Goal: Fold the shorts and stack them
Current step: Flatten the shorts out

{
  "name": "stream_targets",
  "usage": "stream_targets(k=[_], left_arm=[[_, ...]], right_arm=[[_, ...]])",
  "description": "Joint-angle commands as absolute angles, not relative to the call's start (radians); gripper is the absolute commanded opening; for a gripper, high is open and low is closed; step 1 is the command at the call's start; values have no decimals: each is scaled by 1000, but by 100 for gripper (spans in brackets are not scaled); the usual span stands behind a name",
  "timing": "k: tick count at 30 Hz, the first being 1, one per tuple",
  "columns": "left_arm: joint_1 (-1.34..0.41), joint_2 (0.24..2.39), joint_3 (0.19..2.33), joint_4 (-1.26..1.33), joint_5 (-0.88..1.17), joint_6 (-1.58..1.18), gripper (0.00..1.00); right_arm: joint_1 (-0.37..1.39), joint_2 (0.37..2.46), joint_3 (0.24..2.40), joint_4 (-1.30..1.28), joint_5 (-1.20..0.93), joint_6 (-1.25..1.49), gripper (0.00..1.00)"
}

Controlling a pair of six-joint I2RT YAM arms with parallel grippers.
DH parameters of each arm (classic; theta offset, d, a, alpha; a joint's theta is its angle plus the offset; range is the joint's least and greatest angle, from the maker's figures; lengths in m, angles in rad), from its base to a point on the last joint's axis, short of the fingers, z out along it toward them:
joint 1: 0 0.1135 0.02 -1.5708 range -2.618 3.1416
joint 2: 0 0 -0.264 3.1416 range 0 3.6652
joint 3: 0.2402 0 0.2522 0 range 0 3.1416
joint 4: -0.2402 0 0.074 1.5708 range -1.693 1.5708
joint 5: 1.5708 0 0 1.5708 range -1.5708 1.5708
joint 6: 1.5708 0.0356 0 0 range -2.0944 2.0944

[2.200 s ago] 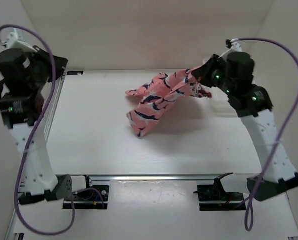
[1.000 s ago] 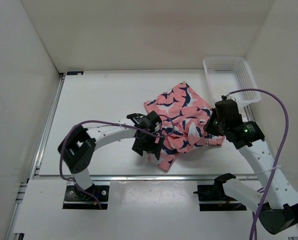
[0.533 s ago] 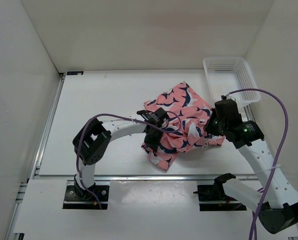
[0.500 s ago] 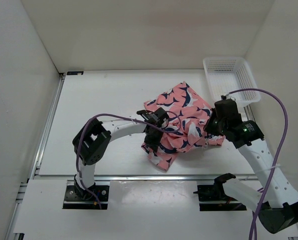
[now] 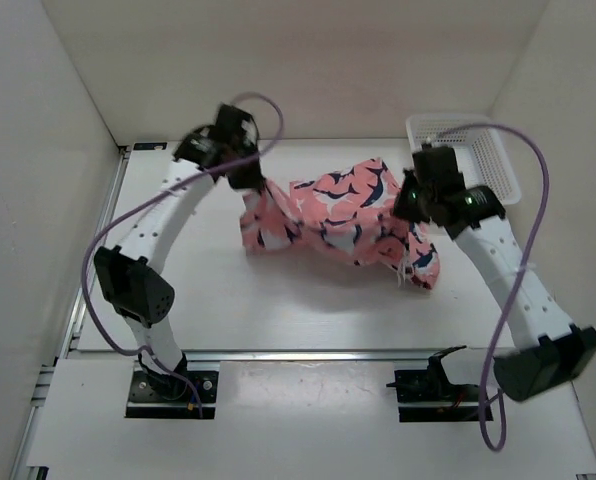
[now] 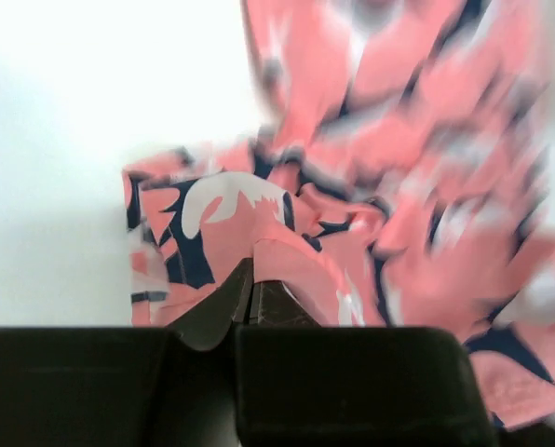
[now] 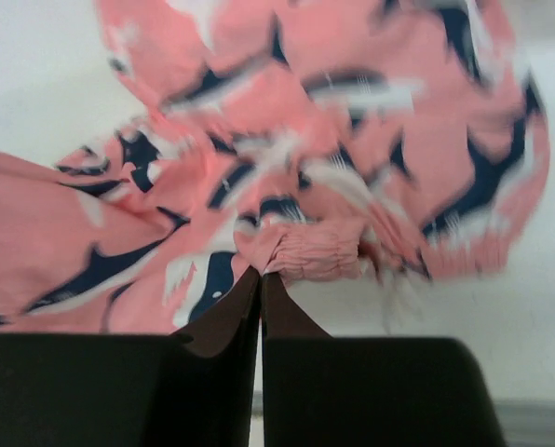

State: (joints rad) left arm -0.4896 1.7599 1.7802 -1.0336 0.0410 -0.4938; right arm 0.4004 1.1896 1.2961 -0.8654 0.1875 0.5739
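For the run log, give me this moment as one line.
left gripper: shut on shorts | right gripper: shut on shorts | shorts: stretched between both, not folded

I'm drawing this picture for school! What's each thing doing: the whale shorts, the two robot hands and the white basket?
shorts: not folded, bunched up, stretched between the two grippers.
left gripper: jaws shut on the shorts, pinching one end.
right gripper: jaws shut on the shorts, pinching a gathered edge.
basket: upright in the far right corner, partly hidden by the right arm, with no clothes in the part that shows.
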Motion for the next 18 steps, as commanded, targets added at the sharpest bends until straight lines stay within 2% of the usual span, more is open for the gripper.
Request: stream_targets(k=[1, 3, 4, 6, 8, 9, 11, 13, 15, 16, 17, 18], left_arm=[[-393, 1759, 2093, -1155, -72, -463, 10], [-324, 1790, 2342, -1230, -81, -453, 10], [-307, 1790, 2393, -1230, -81, -453, 10], [-270, 1713, 2380, -1204, -81, -443, 10], [-261, 1628, 2251, -1140, -60, -434, 10], [-249, 1544, 2091, -1109, -60, -443, 10], [-249, 1465, 1921, -1059, -51, -460, 10], [-249, 1353, 1648, -1039, -61, -503, 10], [-239, 1252, 1366, -996, -61, -569, 10], [-239, 1229, 1282, -982, -61, -592, 18], [-229, 1214, 1208, -954, -26, -610, 42], [-216, 1204, 1150, -944, -8, -629, 60]], right_arm=[[379, 1365, 1618, -729, 169, 477, 0], [358, 1416, 1756, -720, 115, 466, 0], [357, 1428, 1849, -710, 115, 451, 0], [357, 1425, 1873, -690, 72, 437, 0], [357, 1396, 1807, -676, 58, 428, 0], [367, 1349, 1752, -643, 58, 428, 0], [385, 1289, 1530, -602, 34, 428, 0], [432, 1197, 1296, -562, 34, 437, 0], [504, 1128, 1156, -546, 14, 460, 0], [534, 1112, 1094, -537, 14, 477, 3], [563, 1103, 983, -537, 14, 529, 12], [624, 1094, 932, -526, 2, 560, 40]])
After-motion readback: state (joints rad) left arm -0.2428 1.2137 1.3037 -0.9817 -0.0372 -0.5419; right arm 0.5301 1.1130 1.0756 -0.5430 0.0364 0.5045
